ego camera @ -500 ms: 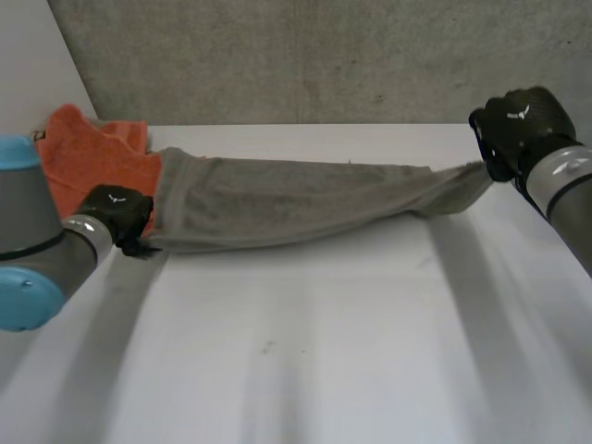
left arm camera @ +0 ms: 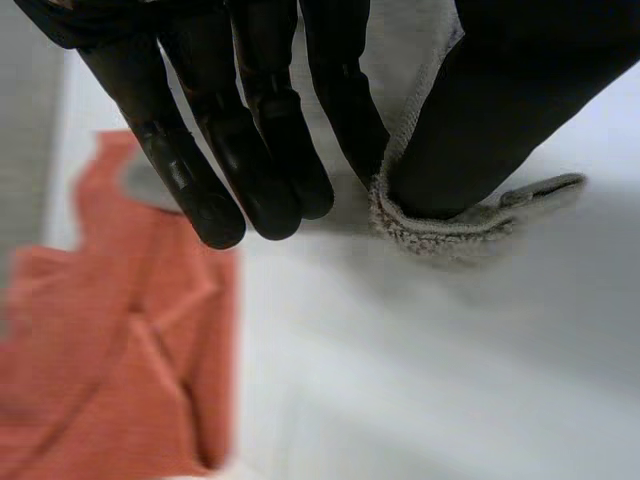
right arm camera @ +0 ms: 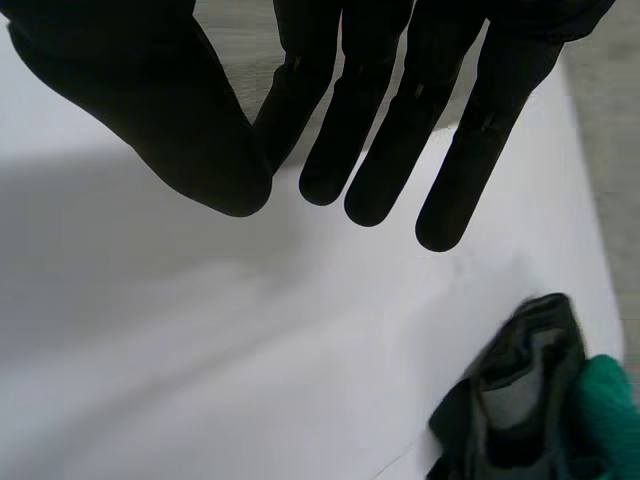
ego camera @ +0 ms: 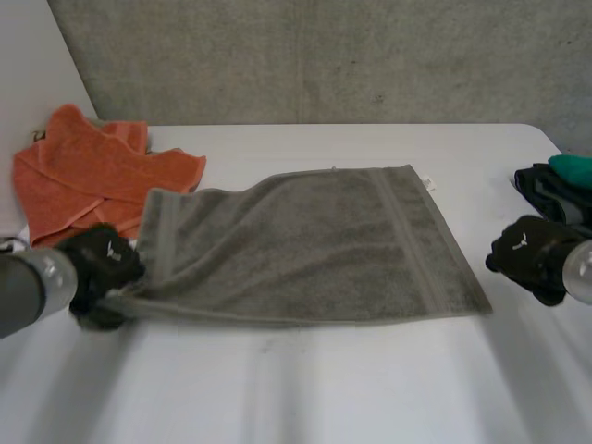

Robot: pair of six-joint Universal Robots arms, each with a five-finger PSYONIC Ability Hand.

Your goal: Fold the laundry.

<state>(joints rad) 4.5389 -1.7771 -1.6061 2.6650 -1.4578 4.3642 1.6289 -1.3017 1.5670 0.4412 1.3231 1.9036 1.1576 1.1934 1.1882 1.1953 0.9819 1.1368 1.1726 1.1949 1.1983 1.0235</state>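
Observation:
A grey towel (ego camera: 314,240) lies spread flat on the white table. My left hand (ego camera: 100,273) is at its near left corner. In the left wrist view that corner (left arm camera: 450,232) is pinched between the thumb and a finger of the left hand (left arm camera: 255,140), and the other fingers are straight. My right hand (ego camera: 532,254) hovers just beyond the towel's near right corner, apart from it. Its fingers are straight over bare table in the right wrist view (right arm camera: 385,150) and hold nothing.
A crumpled orange cloth (ego camera: 83,171) lies at the back left, touching the towel's left edge, and shows beside the left hand's fingertips (left arm camera: 110,350). A dark garment (ego camera: 550,190) with a green item (ego camera: 575,168) sits at the right table edge, close to the right hand (right arm camera: 510,400).
The towel was stretched taut between both raised hands; now it lies flat. Both hands have come toward me, the right one also down. The right hand has let go of its end.

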